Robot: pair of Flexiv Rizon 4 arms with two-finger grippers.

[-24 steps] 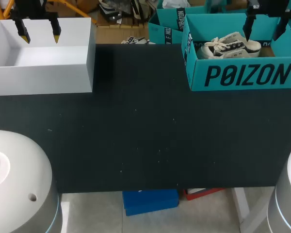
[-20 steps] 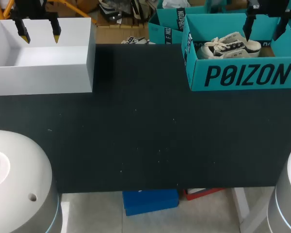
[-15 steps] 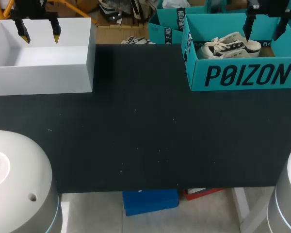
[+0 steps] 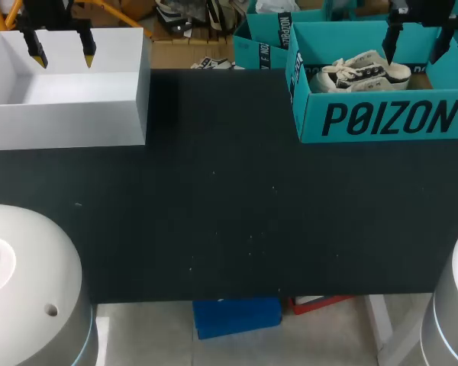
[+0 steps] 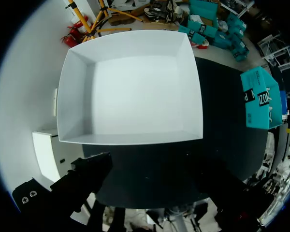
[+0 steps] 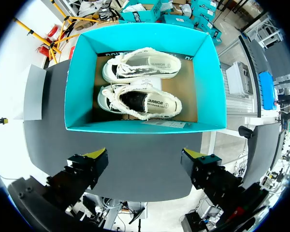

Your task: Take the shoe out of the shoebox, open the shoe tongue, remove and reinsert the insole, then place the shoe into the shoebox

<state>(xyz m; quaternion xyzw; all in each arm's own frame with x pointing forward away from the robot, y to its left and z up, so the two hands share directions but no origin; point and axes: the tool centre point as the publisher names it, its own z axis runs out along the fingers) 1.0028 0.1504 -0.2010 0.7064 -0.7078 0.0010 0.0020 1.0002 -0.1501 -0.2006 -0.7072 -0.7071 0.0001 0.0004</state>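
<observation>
Black worktop (image 4: 229, 221) carries teal shoebox (image 4: 382, 118) directly below right gripper (image 4: 414, 46), fingers spread wide, hanging above box opening. Pair of shoes (image 6: 140, 101) inside shoebox, straight ahead of right gripper: low white canvas, frayed edges, white laces, black inner patches, side by side on brown cardboard floor. Left gripper (image 4: 61, 49) fingers apart too, above open white box (image 4: 69, 114), well apart from shoebox.

Jaws of left arm (image 4: 52, 14) spread wide, right arm (image 4: 421, 11) likewise
</observation>
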